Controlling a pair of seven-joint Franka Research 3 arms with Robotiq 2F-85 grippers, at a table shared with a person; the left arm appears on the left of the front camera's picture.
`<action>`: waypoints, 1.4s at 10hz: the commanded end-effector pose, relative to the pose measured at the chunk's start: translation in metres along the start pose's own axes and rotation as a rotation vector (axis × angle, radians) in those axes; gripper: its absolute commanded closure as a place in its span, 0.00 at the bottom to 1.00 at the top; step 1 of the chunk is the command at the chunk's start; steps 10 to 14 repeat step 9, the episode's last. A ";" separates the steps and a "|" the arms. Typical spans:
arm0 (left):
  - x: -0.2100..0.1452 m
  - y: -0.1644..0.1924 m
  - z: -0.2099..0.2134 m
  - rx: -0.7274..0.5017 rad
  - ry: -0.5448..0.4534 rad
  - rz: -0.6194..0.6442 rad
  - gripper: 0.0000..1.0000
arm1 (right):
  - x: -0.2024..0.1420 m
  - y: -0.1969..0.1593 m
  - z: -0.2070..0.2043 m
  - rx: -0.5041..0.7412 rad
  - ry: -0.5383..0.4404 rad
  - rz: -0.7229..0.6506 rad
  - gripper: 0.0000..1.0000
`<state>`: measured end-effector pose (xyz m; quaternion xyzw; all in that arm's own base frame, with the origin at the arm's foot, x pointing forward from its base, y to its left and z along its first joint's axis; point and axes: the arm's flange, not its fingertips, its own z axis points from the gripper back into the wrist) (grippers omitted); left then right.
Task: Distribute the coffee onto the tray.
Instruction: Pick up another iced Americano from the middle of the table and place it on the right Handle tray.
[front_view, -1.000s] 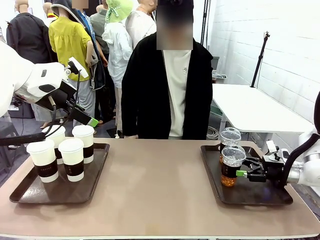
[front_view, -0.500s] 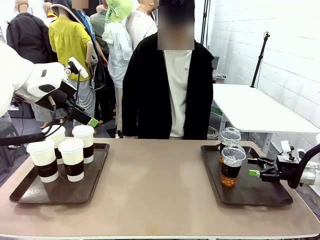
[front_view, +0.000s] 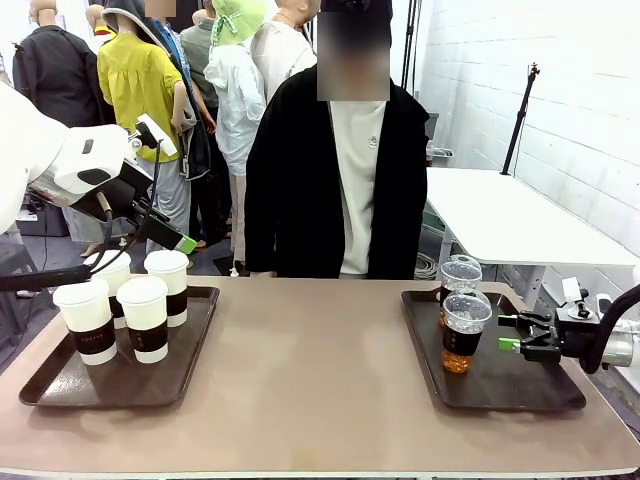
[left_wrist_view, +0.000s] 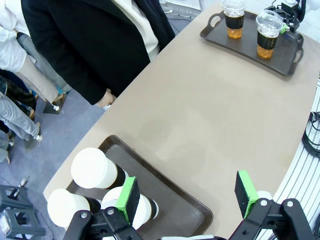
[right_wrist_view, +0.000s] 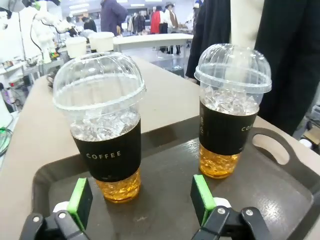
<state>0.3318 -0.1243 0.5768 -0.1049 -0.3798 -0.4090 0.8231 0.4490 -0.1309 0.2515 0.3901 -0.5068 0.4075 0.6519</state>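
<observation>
iced cups (front_view: 464, 330): two, on the right tray (front_view: 520, 392); thin clear plastic with ice, top-heavy, likely to crush and slip; best held at the dark sleeve
paper cups (front_view: 148, 318): four, on the left tray (front_view: 60, 388); light, stiff enough; best held at the sleeve
right gripper (front_view: 512, 334): jaws released, empty; a second ago beside the near iced cup, now drawn back to the tray's edge
left gripper (left_wrist_view: 187, 192): jaws wide, empty, above the paper cups; unmoved

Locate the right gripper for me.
In the front view the black right gripper hangs open over the right-hand brown tray, just right of the nearer clear dome-lidded cup of amber coffee, not touching it.
</observation>
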 end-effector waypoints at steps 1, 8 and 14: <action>-0.001 0.001 -0.001 -0.002 -0.001 0.003 0.00 | -0.002 -0.001 0.002 0.010 -0.019 -0.005 0.00; -0.001 0.001 -0.001 -0.002 -0.001 0.003 0.00 | -0.002 -0.001 0.002 0.010 -0.019 -0.005 0.00; -0.001 0.001 -0.001 -0.002 -0.001 0.003 0.00 | -0.002 -0.001 0.002 0.010 -0.019 -0.005 0.00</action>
